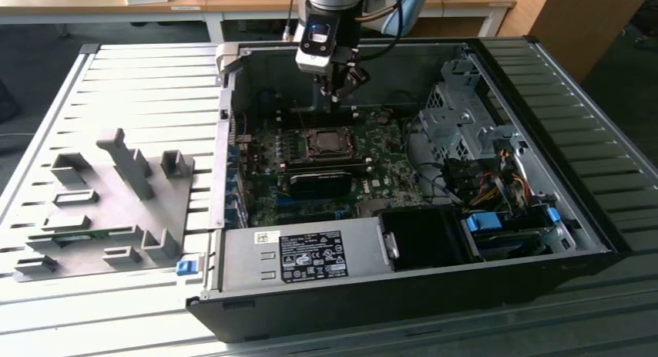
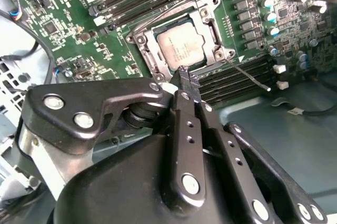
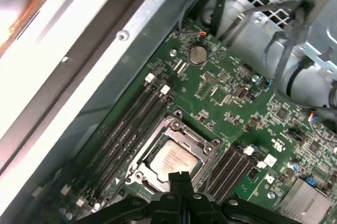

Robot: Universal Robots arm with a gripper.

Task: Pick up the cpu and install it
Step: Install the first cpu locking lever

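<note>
cpu [image 2: 179,47]: is seen seated flat in the socket frame [image 2: 145,58] on the motherboard [image 3: 226,95], at 12 o'clock of the fingertips.
gripper [image 2: 188,81]: is pressed together, holding nothing.
handling: is judged light, stiff, slick-topped and fragile underneath; opposite edges are best gripped.

Shiny silver metal top on the cpu [image 2: 180,48], glossy green motherboard [image 3: 231,103], matte black gripper [image 2: 188,84] — ribbed metal bench [image 1: 134,87], matt grey plastic fixture blocks [image 1: 113,195].
</note>
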